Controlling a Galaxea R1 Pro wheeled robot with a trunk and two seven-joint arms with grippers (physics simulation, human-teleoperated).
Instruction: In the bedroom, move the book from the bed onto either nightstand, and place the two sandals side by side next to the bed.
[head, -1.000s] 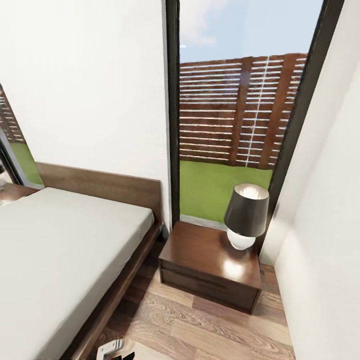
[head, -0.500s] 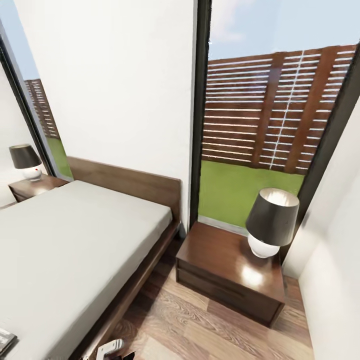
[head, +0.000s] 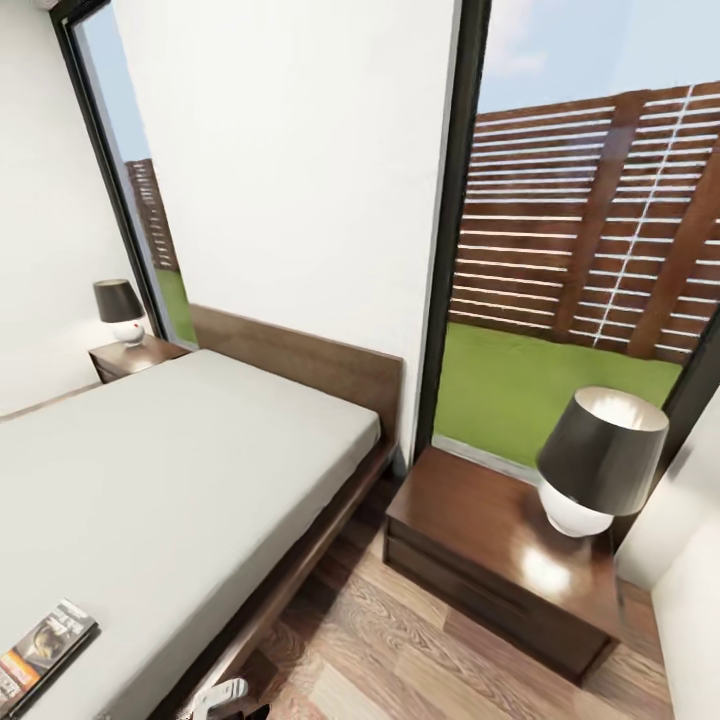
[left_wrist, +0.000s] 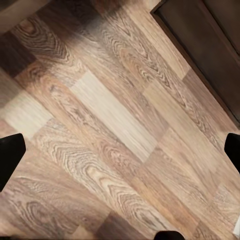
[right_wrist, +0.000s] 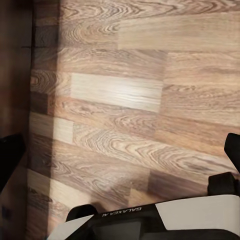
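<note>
Left hand (left_wrist: 120, 150): fingertips at the frame edges, spread wide, nothing between them, bare floor (left_wrist: 110, 115) beneath. Right hand (right_wrist: 120, 150): likewise wide apart and empty over planks.

Book (head: 40, 648): one, flat on the mattress near the bed's (head: 200, 480) foot end. Judged light, thin, stiff enough; slick cover, so pinch across an overhanging edge, or slide it to the mattress edge first.

Nightstands: two — near one (head: 500, 560) beside the bed, far one (head: 135, 355) opposite. Lamps: two, one on each.
</note>
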